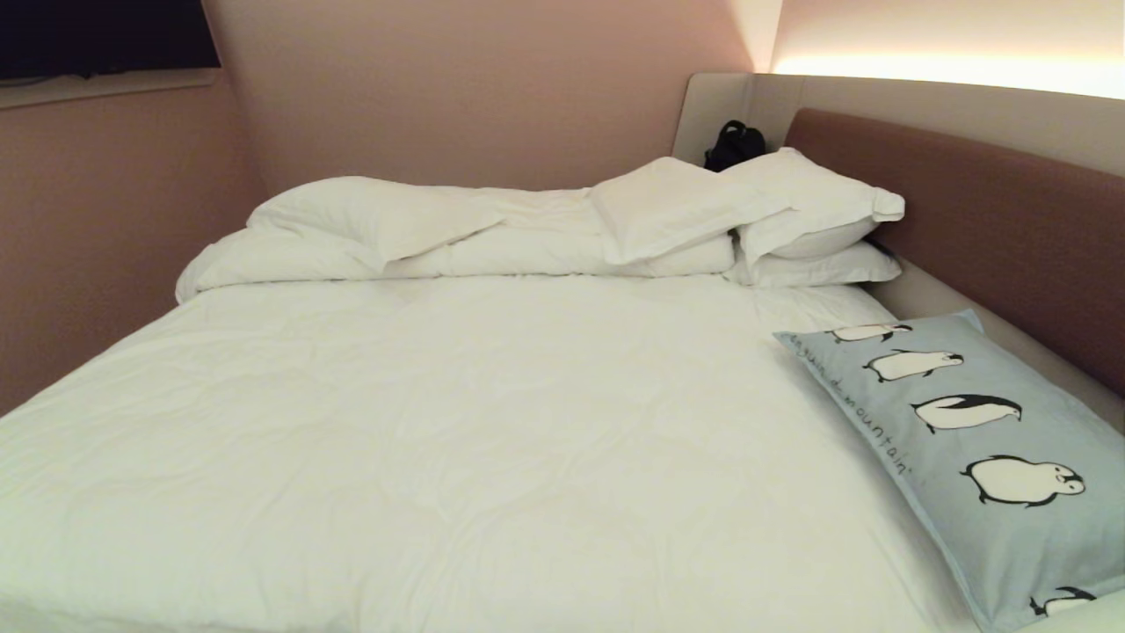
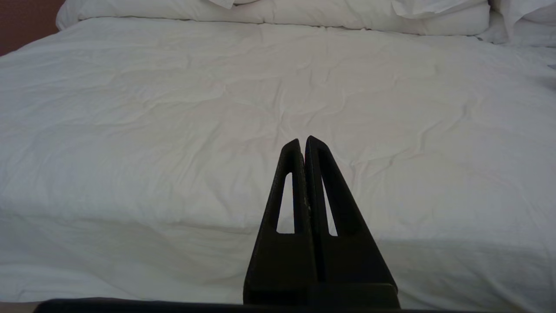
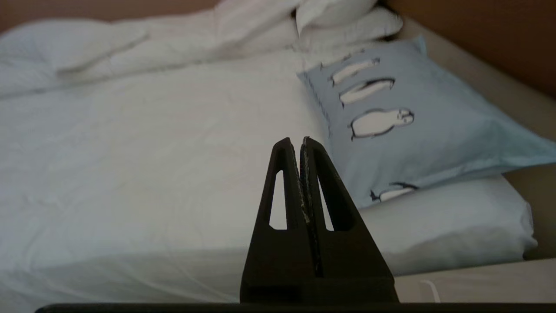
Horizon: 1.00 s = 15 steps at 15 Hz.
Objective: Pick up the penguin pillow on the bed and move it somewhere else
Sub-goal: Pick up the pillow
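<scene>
One penguin pillow, at least four white pillows, one duvet, one bed.

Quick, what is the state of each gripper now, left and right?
Left gripper: shut, holding nothing, above the bed.
Right gripper: shut, holding nothing, apart from the penguin pillow.
</scene>
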{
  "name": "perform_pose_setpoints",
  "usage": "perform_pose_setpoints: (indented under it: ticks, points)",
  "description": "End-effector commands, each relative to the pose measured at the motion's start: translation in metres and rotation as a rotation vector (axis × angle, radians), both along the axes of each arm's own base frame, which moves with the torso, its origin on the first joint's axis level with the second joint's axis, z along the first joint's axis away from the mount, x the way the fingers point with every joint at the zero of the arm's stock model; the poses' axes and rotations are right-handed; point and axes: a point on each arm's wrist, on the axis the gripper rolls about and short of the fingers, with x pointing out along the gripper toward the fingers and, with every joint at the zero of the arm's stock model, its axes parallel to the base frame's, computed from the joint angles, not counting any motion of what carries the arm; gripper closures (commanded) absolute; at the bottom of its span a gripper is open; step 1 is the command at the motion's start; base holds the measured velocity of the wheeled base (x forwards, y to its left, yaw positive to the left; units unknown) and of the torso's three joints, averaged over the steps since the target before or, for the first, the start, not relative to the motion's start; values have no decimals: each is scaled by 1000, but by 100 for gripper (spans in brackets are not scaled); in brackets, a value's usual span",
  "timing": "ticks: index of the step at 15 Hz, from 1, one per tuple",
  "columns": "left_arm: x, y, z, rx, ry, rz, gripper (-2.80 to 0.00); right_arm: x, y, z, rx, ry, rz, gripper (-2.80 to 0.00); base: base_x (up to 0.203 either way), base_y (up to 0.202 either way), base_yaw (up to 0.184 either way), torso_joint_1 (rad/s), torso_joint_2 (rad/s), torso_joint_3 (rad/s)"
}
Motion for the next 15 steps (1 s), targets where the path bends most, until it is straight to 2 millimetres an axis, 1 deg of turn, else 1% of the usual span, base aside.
perform_pose_setpoints:
  ticks: [1, 3, 6, 9, 12, 13, 15]
  points:
    - [0, 0, 0, -1, -1, 1, 0, 21, 0, 3, -27, -196, -1, 0, 0, 0, 0, 0, 0, 0]
    - [0, 0, 0, -2, -1, 0, 0, 42, 0, -17, -71, -168, -6, 0, 0, 0, 0, 0, 0, 0]
    - [0, 0, 0, 0, -1, 1, 0, 63, 0, -43, -119, -161, -11, 0, 0, 0, 0, 0, 0, 0]
    - [0, 0, 0, 0, -1, 1, 0, 73, 0, -62, -133, -103, -8, 0, 0, 0, 0, 0, 0, 0]
    - [0, 0, 0, 0, -1, 1, 0, 78, 0, -77, -133, -51, -4, 0, 0, 0, 0, 0, 0, 0]
    - [0, 0, 0, 0, -1, 1, 0, 81, 0, -84, -132, -23, -2, 0, 0, 0, 0, 0, 0, 0]
    - [0, 0, 0, 0, -1, 1, 0, 82, 0, -88, -119, -9, 0, 0, 0, 0, 0, 0, 0, 0]
